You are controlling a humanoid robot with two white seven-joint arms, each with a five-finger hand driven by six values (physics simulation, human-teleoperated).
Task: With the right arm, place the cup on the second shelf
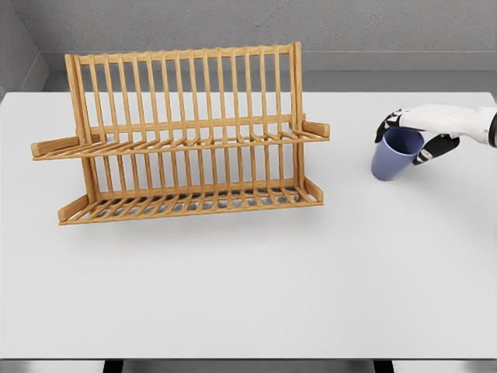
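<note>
While the black-tipped fingers curl over the far rim and the thumb side hooks around the right wall, the right hand is clamped onto the cup, so it's a proper grip, not just a touch. Fingers are only as far apart as the cup's mouth is wide. I can't make out each finger separately, they're pretty small here.

That cup is blue-purple and sits tilted: its mouth points up and to the right, toward the hand, and its base points down and to the left. So the long axis leans instead of standing straight up. Can't tell if the base is touching the table or hanging just above it.

White forearm comes in from the right edge, about level with the rack's upper tier.

Over to the left, well apart from the cup, stands the wooden dish rack with its upper shelf and lower shelf, both made of slats.
</note>
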